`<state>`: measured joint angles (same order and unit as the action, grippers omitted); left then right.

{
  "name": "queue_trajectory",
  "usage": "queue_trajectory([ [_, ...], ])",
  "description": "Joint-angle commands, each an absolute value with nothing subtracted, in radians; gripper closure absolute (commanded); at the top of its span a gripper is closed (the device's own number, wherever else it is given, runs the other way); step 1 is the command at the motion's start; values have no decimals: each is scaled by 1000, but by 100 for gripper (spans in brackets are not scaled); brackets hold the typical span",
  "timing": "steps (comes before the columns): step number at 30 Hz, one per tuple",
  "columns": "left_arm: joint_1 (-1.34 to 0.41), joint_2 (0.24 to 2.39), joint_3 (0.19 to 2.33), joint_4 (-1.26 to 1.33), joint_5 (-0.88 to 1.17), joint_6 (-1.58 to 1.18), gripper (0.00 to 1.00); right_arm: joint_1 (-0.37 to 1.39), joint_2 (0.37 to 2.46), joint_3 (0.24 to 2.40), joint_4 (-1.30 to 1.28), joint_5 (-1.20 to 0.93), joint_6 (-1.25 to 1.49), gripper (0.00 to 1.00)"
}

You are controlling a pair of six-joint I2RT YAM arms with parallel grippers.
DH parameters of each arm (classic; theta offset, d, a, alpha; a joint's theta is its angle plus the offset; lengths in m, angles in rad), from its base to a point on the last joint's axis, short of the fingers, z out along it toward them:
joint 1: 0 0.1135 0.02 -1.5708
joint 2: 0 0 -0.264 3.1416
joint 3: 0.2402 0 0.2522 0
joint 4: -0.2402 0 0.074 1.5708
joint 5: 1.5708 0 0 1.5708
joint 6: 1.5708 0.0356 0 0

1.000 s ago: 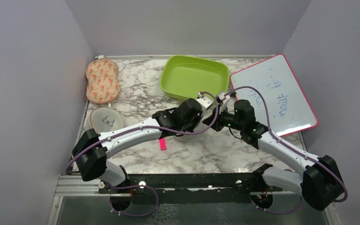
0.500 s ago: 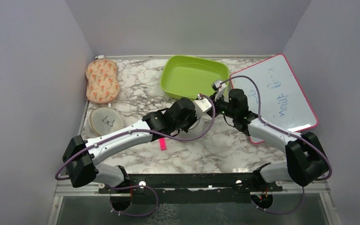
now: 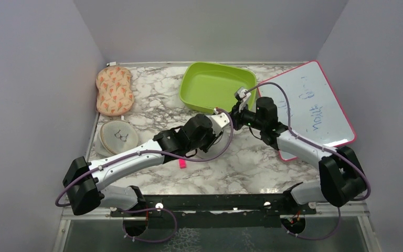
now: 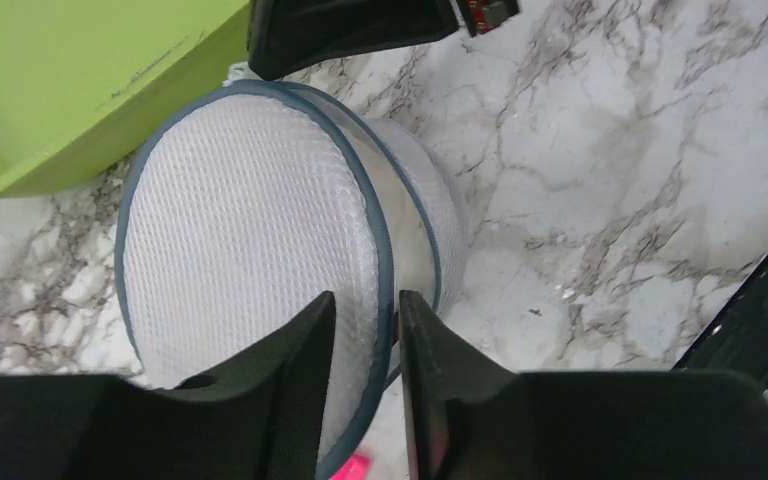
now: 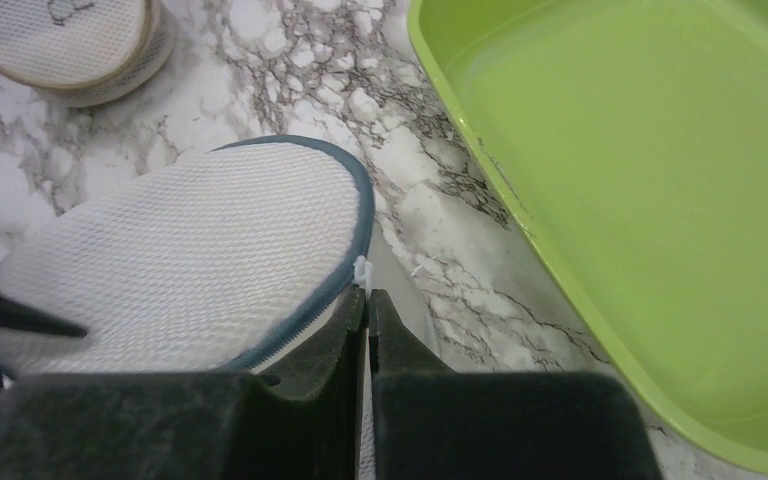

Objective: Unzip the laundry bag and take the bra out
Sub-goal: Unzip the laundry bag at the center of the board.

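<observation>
The laundry bag [image 4: 250, 220] sits on the marble tabletop [image 3: 152, 113] just in front of the green tray [image 3: 218, 86], with both arms converged on it. The right gripper [image 5: 367, 295] has its jaws pressed together on what looks like the small white zip pull [image 5: 363, 268], right at the dark rim on the side facing the tray. The left gripper [image 4: 365, 300] straddles the rim at the opposite side, jaws a little apart with the blue edge and a strip of mesh between them; whether they actually pinch it I cannot tell. The step in hand, as I judge it, is drawing the zip round the rim. To do it well the pull should travel along the curve of the rim, low and tangent to it, not straight up or away, since a soft mesh dome will probably buckle or slide across the marble if tugged outward. That makes the left side the anchor: it wants a firm bite on the rim before the right arm hauls, otherwise the whole bag may follow the pull toward the tray wall. The tab is tiny, so slipping off it is the likely failure. The bra cannot be made out through the mesh in any view
</observation>
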<state>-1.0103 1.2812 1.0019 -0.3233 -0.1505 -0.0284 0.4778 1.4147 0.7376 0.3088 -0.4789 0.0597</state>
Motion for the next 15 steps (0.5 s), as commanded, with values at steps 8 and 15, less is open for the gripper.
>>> queue_trajectory([
  [8,-1017,1299,1099,-387,-236,-313,31,476,1198,667,87,-571,167,99],
  [15,-1017,1378,1122,-335,-196,-357,25,476,1114,620,32,-585,209,99],
])
